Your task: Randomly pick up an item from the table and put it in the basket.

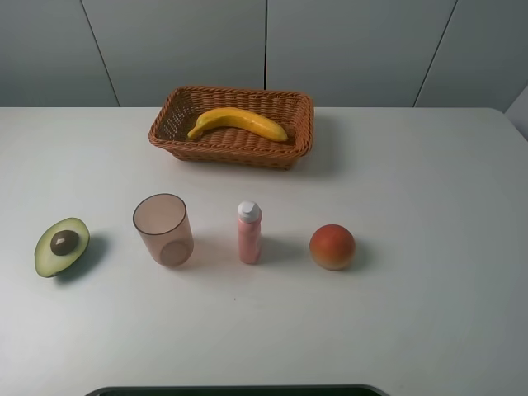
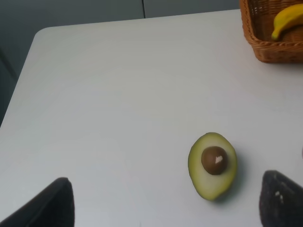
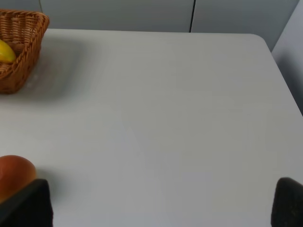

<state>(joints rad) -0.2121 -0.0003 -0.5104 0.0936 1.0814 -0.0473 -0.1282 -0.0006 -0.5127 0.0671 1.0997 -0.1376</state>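
Reading status: banana is lying inside the basket, curve up, fully within the rim; task is looking done.
Basket location: sitting at 12 o'clock on the table, far edge centre.
Risk 1: any fresh reach from either arm is passing over the front row; the tall pink bottle at centre is looking easiest to tip.
Risk 2: cup at 8 o'clock of the bottle is standing open-mouthed and light; a low sweep is likely knocking it.
Risk 3: round fruit at 4 o'clock is free to roll if nudged; it is lying just beside the left finger in the wrist view.
Left gripper: fingers spread wide, holding nothing, hovering with the avocado half ahead of it.
Right gripper: fingers also spread, empty.
Arm pose: both arms are sitting out of the overhead view, pulled toward 6 o'clock, wrists facing the far edge.
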